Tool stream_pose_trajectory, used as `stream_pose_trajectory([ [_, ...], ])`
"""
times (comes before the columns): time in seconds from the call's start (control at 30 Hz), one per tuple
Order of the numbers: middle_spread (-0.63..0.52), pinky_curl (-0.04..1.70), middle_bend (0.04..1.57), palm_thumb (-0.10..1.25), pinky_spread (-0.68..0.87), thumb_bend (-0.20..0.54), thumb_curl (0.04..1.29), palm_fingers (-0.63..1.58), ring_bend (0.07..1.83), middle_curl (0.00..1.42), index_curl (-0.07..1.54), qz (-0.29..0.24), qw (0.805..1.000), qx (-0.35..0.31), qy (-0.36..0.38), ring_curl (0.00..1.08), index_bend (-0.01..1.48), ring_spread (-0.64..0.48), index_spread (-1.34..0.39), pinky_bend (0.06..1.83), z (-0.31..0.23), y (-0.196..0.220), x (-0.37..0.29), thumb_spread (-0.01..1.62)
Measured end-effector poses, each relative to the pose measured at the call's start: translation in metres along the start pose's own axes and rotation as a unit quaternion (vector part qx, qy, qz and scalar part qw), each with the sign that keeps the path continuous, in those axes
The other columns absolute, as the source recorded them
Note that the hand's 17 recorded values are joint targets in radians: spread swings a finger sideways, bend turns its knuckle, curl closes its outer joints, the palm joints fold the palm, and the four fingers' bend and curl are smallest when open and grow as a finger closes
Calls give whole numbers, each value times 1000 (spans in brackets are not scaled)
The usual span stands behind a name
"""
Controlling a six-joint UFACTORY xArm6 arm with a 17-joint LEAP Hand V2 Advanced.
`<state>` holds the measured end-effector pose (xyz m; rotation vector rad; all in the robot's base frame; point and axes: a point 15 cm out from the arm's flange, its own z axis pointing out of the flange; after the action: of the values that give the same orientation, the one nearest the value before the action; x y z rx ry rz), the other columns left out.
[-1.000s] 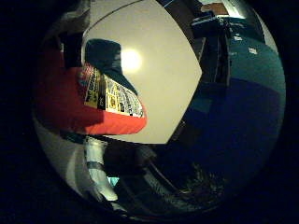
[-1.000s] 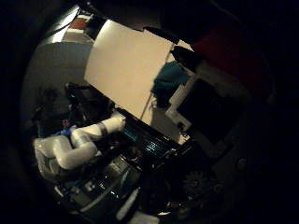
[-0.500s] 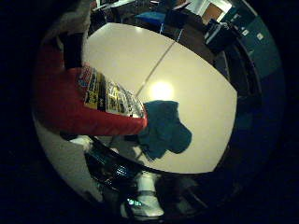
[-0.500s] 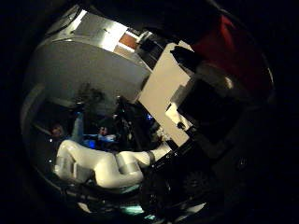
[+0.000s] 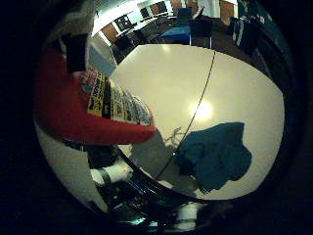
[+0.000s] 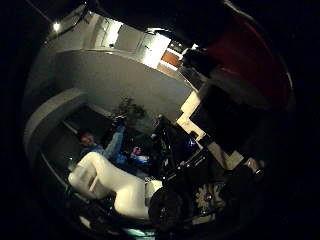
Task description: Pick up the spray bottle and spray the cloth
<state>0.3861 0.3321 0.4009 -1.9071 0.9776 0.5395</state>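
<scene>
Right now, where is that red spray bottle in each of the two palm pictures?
Little finger side view: the red spray bottle fills one side, close to the palm, above the white table.
Thumb side view: only a red patch at the edge.
Shared landmark: the bottle itself.

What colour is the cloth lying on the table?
Teal blue, plain, no pattern. The cloth shows best in the little finger side palm view.

A pale straight-edged table [image 5: 171, 83] fills much of the little finger side view, with a thin dark seam [image 5: 198, 105] running across it and a bright glare spot [image 5: 203, 110] from a lamp overhead. Beyond its far edge stand dark chairs [image 5: 198, 27] and a blue table [image 5: 176, 33]. The thumb side view shows a curved grey wall [image 6: 115, 75], lit ceiling panels [image 6: 155, 47] and a potted plant [image 6: 127, 107].
</scene>
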Motion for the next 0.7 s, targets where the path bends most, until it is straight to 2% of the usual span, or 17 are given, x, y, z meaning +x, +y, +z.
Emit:
stream_pose_trajectory([
  [0.23,-71,1034,1379,1059,-212,-17,772,1194,1463,603,674,-3,999,25,-42,620,1204,-164,-169,1087,14,6,5,922],
  [0.7,-71,1046,1380,1033,-215,-19,773,1194,1459,603,677,-27,997,40,-66,618,1198,-164,-166,1081,40,9,34,933],
])
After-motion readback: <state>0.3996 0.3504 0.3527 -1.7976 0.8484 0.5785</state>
